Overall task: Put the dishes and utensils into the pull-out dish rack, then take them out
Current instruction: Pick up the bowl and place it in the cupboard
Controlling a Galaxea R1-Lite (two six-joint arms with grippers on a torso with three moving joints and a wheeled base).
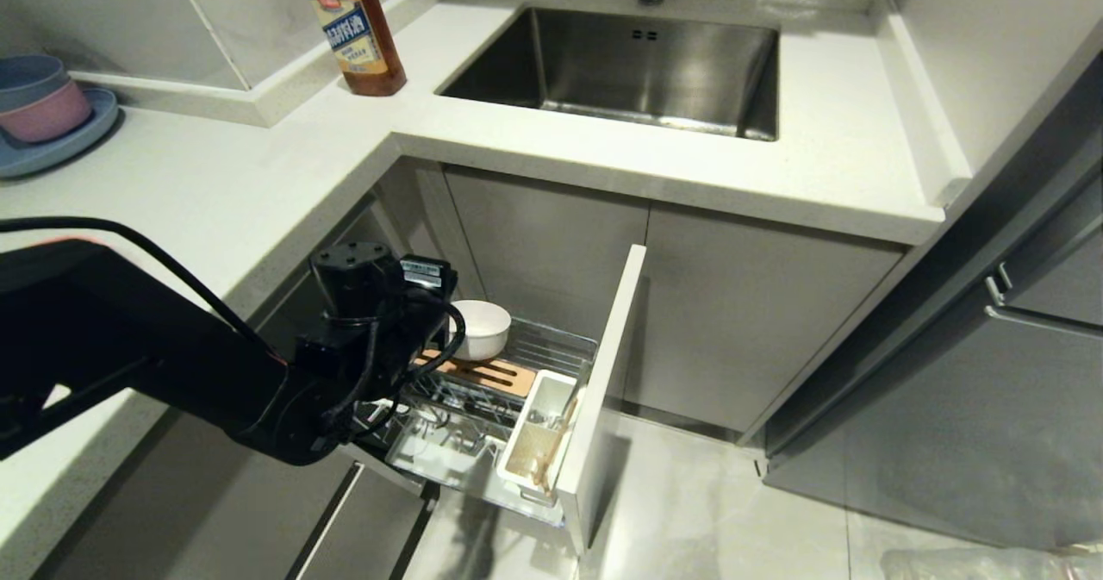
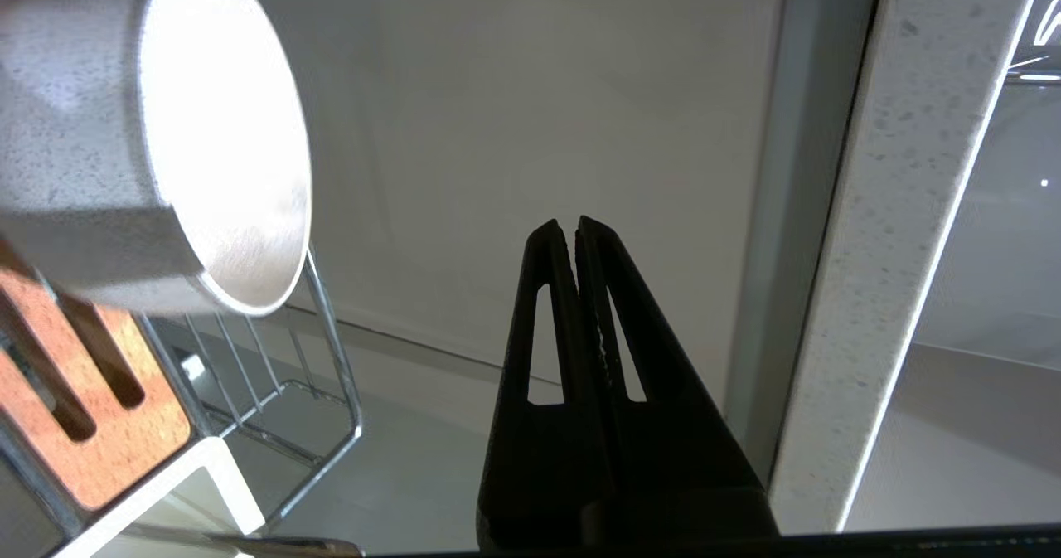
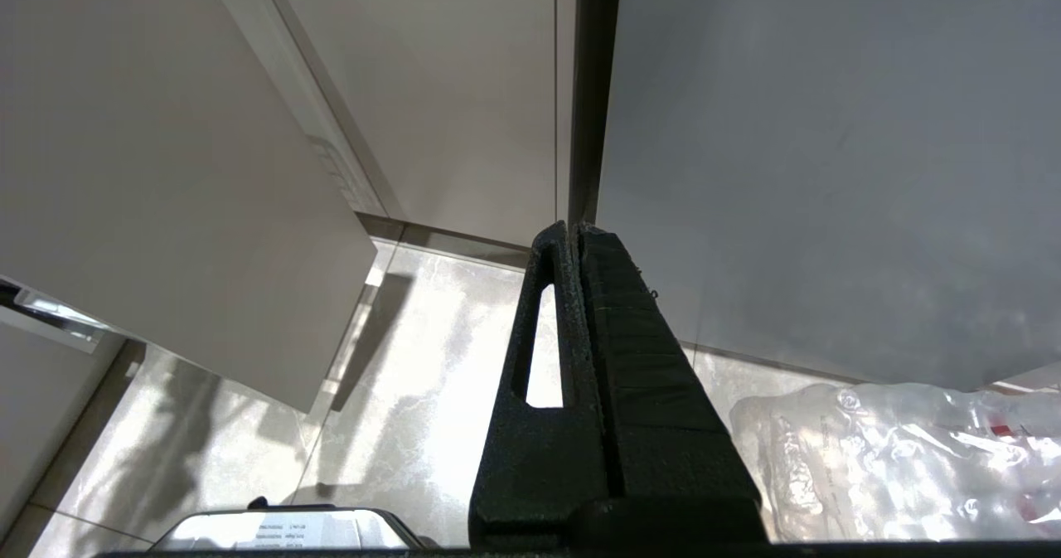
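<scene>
The pull-out dish rack (image 1: 551, 352) stands open below the table. The cream-white bowl (image 1: 479, 328) sits at its back, beside the left gripper (image 2: 575, 228), whose fingers are pressed together, empty. The chopsticks (image 1: 551, 451) stand in the white utensil cup (image 1: 536, 438).

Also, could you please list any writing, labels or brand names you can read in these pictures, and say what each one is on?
Nothing can be read for certain.
Sauce bottle by the sink: yellow and blue label with Chinese characters and a red logo, too blurred to read.
Left arm's wrist: white sticker, print too small.
Flat object at the edge of the right wrist view: lines of print, too small.
</scene>
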